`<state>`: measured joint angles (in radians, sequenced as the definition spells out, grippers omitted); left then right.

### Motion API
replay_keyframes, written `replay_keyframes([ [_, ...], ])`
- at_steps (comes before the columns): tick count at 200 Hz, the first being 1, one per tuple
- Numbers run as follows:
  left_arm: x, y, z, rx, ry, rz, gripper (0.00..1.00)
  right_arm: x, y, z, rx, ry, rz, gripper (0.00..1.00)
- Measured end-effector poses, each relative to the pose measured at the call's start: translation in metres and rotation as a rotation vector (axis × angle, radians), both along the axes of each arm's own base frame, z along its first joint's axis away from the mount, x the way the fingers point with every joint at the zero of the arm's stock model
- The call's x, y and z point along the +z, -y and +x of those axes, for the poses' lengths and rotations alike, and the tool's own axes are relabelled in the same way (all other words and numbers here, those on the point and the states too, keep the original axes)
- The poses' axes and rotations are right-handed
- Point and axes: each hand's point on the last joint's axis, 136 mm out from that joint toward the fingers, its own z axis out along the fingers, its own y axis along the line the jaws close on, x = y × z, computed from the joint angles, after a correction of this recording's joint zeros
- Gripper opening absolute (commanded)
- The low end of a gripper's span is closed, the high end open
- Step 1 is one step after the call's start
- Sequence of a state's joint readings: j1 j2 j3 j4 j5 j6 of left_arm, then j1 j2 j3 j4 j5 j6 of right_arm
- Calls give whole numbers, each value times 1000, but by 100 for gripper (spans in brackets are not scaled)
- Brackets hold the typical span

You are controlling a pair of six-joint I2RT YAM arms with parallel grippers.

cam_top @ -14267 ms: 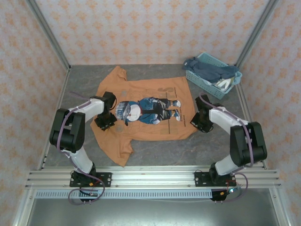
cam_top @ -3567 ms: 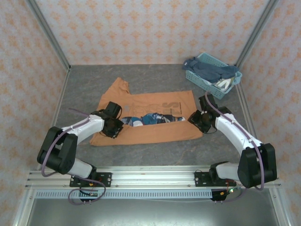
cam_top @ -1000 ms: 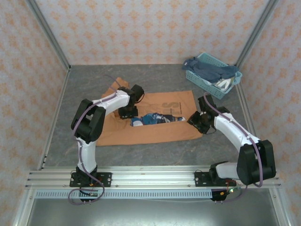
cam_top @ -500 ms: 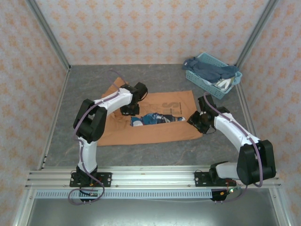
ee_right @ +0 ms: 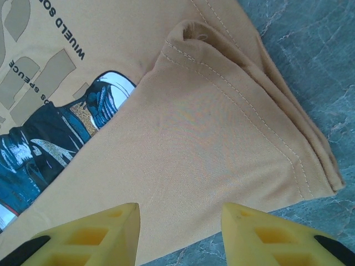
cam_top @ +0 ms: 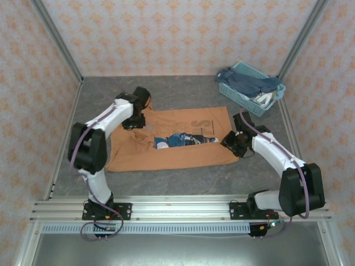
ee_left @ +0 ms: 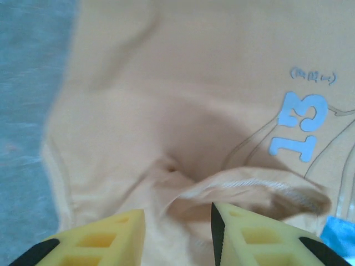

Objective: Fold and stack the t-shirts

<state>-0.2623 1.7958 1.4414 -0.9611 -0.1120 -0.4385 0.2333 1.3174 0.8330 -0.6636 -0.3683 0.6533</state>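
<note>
T-shirt [cam_top: 183,156] lies on table [cam_top: 100,97]; basket [cam_top: 234,94] of other t-shirts [cam_top: 248,82] behind, right.

Grey marbled tabletop [cam_top: 183,183] within peach patterned walls [cam_top: 177,33], silver metal frame rails [cam_top: 177,206].

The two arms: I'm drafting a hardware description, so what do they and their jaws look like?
The left arm and right arm match: white rounded link shells between bulky black joint housings, each standing on a black base plate. A thin lilac cable loops loosely along each arm. In the wrist views the jaws are yellow plastic blocks with hollow cut-outs and black outer corners.
</note>
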Motion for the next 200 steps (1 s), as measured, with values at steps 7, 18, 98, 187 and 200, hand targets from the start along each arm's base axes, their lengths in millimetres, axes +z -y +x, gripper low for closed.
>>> replay_keyframes([
  [7, 12, -4, -3, 24, 37, -18, 53, 0, 0, 0, 0, -1, 0, 43],
  [18, 24, -9, -8, 66, 84, -60, 53, -1, 0, 0, 0, -3, 0, 43],
  [98, -34, -11, -13, 303, -5, -299, 47, -9, -2, 0, 4, -32, 4, 43],
  [187, -52, -3, -2, 331, -17, -332, 52, -9, -3, 0, 5, -29, 8, 43],
  [200, -50, 0, 1, 321, -10, -331, 53, -9, -3, 0, 5, -29, 8, 43],
])
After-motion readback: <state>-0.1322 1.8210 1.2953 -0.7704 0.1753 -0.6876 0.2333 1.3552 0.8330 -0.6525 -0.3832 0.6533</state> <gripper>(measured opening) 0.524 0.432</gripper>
